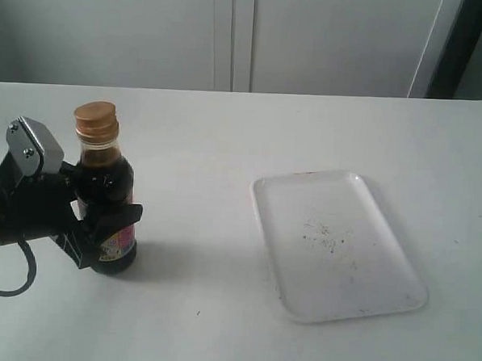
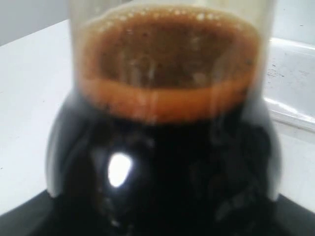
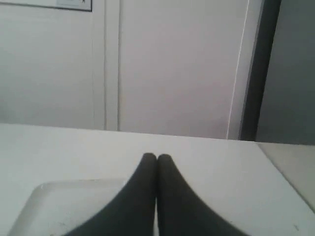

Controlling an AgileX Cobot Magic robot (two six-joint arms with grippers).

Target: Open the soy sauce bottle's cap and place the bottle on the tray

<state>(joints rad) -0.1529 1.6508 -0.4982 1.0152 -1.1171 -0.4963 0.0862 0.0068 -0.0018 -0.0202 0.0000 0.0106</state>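
The white table (image 1: 227, 139) spreads across the whole exterior view, with pale cabinet doors (image 1: 232, 34) behind it. On its right half lies the tray (image 1: 335, 242), flat, bare but for a few dark specks at its middle. Well apart from it, at the left, the left gripper (image 1: 94, 213) comes in from the edge and its black jaws clamp the lower body of the soy sauce bottle (image 1: 103, 185), which stands upright on the table, label partly covered. The left wrist view is filled by the bottle's dark shoulder and a foamy brown liquid line. The cap (image 1: 95, 120) sits closed on the neck. The right gripper (image 3: 156, 160) appears only in its own wrist view, fingertips pressed together on nothing, a corner of the tray beneath it
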